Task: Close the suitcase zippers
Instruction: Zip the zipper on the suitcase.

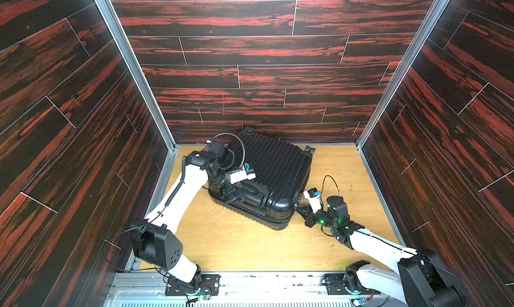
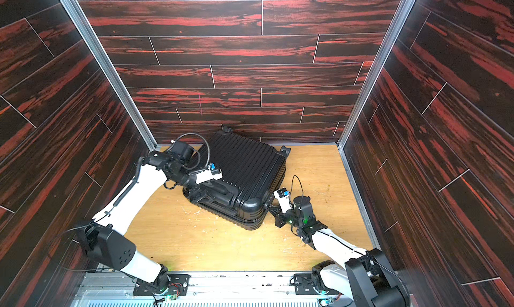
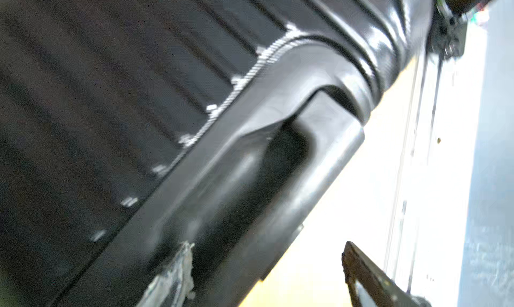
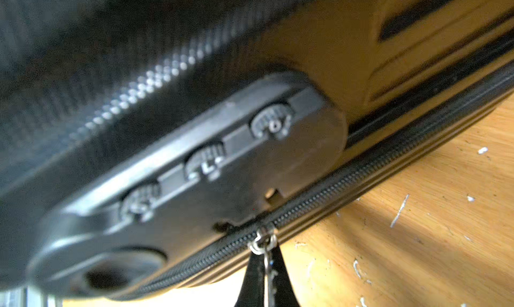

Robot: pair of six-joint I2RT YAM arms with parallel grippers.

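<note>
1. One black ribbed suitcase lies flat on the wooden table, toward the far left part of it and turned askew. One far corner sits close to the back wall, and a wheel shows at the far end.
2. Both shells are together. The right wrist view shows the zipper track running along the seam just above the tabletop.
3. A small metal zipper pull hangs from that track right below the combination lock, whose three dials face the camera.
4. The right gripper is at the suitcase's near right corner. Its jaws are pinched together on the zipper pull.
5. The left gripper reaches over the near left end of the case with its jaws apart. In the left wrist view the carry handle lies between the two fingers. The view is blurred, so I cannot tell whether either finger presses on it.
6. Dark red-and-black wood-patterned panels wall the table on three sides.
</note>
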